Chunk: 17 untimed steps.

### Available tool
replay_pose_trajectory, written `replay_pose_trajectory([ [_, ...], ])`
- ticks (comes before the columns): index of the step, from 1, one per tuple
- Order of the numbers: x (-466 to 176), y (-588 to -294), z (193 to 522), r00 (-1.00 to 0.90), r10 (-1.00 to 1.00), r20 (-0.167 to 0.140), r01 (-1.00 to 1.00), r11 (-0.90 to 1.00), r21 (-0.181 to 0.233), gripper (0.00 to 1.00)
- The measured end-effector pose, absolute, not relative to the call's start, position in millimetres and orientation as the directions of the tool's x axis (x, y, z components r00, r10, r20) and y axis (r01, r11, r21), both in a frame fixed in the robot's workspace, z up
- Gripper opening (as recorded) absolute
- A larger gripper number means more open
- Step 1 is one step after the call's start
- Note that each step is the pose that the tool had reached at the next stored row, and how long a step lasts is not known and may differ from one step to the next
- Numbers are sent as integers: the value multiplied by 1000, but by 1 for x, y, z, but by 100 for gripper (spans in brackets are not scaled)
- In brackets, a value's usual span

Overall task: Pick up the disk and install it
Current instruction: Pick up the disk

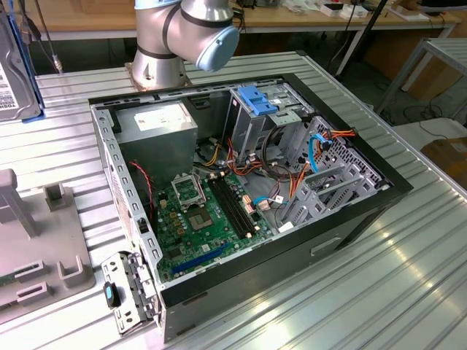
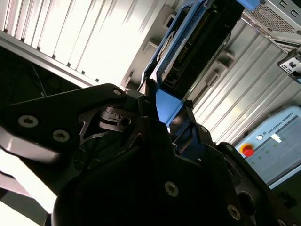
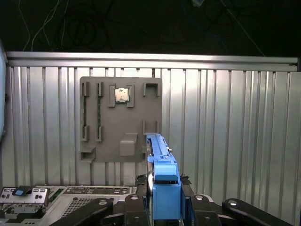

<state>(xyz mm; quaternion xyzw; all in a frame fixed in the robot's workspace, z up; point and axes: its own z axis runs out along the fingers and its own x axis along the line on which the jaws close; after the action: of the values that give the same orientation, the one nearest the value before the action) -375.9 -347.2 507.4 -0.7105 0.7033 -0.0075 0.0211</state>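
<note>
I am clamping my gripper (image 3: 164, 184) on the disk (image 3: 157, 146) by its blue end, so I am risking it pivoting and snagging the drive cage (image 1: 255, 109)

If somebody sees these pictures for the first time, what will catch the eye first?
Most striking is the open computer case in the middle of the ribbed metal table in the exterior view, with its green motherboard laid bare. In the first wrist view, the claw grips the disk by its bright blue rail, and a grey fixture plate lies on the table.
</note>
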Motion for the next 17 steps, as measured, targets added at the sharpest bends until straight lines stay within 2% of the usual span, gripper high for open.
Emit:
replay_pose_trajectory([
  [17,-334,-347,507,11,-1000,-19,-999,-10,-40,36],
])
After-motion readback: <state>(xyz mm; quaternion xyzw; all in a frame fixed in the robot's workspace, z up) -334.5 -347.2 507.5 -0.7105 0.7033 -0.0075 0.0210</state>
